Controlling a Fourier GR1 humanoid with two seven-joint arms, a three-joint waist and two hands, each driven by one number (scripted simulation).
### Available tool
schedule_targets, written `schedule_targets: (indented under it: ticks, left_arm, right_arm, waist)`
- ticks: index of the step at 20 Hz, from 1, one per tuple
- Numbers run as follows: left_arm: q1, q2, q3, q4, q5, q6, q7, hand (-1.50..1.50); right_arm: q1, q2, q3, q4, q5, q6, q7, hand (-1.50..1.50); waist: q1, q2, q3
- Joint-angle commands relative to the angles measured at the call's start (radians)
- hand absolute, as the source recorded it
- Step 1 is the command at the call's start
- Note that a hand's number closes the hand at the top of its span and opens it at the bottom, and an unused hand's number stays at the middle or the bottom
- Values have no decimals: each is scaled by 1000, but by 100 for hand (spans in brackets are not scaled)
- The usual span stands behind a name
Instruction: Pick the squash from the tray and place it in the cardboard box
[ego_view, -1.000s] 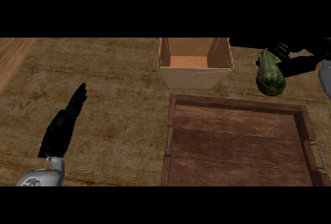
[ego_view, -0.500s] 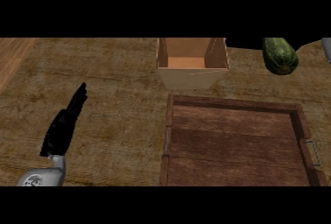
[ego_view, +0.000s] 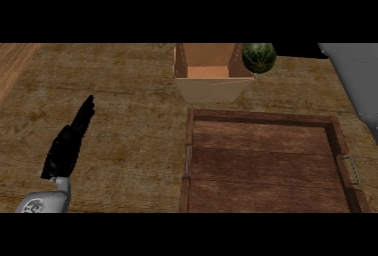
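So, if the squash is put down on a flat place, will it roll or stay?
The squash looks rounded and oval, so it would probably roll sideways on a flat surface. Its striped green skin appears smooth, so it may be slippery. Inside the cardboard box, the walls would likely stop it.

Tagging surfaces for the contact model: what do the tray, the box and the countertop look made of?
Tray: dark brown wood, matte, going by the plank seams and raised rim, with what look like thin metal handles. Cardboard box: plain tan cardboard, matte, thin walls, open top. Counter: light brown, streaky and matte, likely coarse-grained wood, though a woven cover cannot be ruled out.
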Motion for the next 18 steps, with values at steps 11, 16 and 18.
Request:
schedule_targets:
  ticks: [11,16,18]
  left_arm:
    - [44,-1,7,3,-6,1,-37,0]
    - [51,-9,-16,-45,-19,0,18,0]
    - [-9,-8,18,23,-14,17,-3,0]
  right_arm:
    - [-134,273,129,280,148,-88,-1,150]
    - [-104,344,115,376,156,-148,38,-150]
    - [-77,373,115,381,162,-193,4,-150]
  waist:
    - [-19,-4,-1]
    - [-6,1,0]
    - [-26,0,0]
